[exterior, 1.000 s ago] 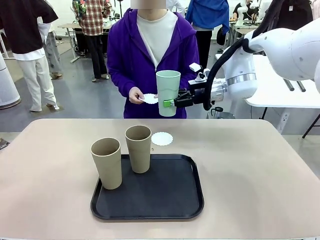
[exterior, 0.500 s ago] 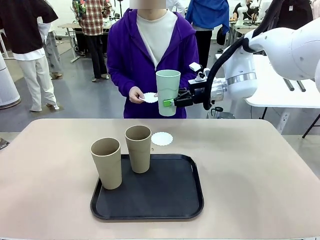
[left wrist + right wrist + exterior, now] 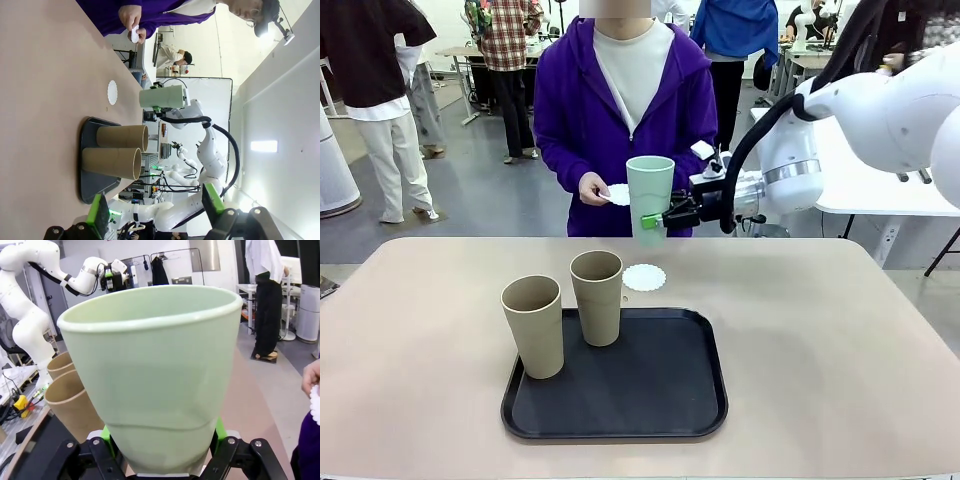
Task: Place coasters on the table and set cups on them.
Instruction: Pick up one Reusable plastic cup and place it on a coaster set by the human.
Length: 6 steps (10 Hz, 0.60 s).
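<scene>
The right claw (image 3: pixel 653 221) is clamping the mint green tumbler (image 3: pixel 651 188) low on its wall, near the base. Its green pads (image 3: pixel 106 433) are pressing in from either side, and the tumbler is sitting upright between them, mouth up. It is hanging in the air over the far part of the counter (image 3: pixel 820 340), touching nothing but the claw. Below it, a white doily coaster (image 3: pixel 644 277) is lying flat on the counter, just beyond the far edge of the black tray (image 3: pixel 650 395). The tumbler's base is riding clear above the coaster.

Two more tumblers are standing upright on the left half of the tray. The far beige tumbler (image 3: pixel 597 298) is sitting near the tray's far edge. The near beige tumbler (image 3: pixel 533 327) is standing closer to the robot and further left, close beside the first.

A person in a purple hoodie is standing at the far side of the counter. The person's hand (image 3: pixel 591 189) is holding another white doily (image 3: pixel 619 195) at waist height, just left of the raised tumbler in the front view.

The left claw (image 3: pixel 155 210) is hanging wide open, with nothing between its fingers (image 3: pixel 97 216). It is staying well back from the tray and looking along the counter toward the two beige tumblers and the raised green one.
</scene>
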Each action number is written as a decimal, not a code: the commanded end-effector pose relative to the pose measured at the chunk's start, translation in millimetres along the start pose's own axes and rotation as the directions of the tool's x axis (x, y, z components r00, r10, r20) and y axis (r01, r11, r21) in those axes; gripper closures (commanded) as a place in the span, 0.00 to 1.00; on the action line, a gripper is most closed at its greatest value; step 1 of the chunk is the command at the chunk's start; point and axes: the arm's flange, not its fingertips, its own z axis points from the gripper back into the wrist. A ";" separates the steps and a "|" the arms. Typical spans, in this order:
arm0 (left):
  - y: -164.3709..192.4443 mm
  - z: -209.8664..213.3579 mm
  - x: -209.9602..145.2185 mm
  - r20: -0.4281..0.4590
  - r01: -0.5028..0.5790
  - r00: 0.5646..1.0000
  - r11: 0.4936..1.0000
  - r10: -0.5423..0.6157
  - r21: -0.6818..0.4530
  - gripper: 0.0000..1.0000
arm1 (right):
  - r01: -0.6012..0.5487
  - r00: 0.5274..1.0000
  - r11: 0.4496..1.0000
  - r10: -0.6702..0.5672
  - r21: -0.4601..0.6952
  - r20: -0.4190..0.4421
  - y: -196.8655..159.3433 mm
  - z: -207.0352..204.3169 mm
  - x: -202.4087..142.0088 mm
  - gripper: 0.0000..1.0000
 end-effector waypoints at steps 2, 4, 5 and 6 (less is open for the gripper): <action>-0.6 1.1 -0.6 0.001 0.014 1.000 1.000 -0.014 -0.012 0.00 | -0.037 0.999 0.999 0.037 0.023 -0.025 -29.8 -14.9 -16.5 0.18; -0.6 1.1 -0.6 0.001 0.014 1.000 1.000 -0.014 -0.012 0.00 | -0.064 0.996 0.998 0.066 0.030 -0.063 -40.6 -18.2 -33.4 0.18; -0.6 1.1 -0.6 0.001 0.014 1.000 1.000 -0.014 -0.012 0.00 | -0.061 0.996 0.998 0.063 0.033 -0.061 -42.5 -19.0 -40.1 0.18; -0.6 1.1 -0.6 0.001 0.014 1.000 1.000 -0.014 -0.012 0.00 | -0.059 0.997 0.998 0.061 0.035 -0.055 -43.4 -19.5 -45.0 0.18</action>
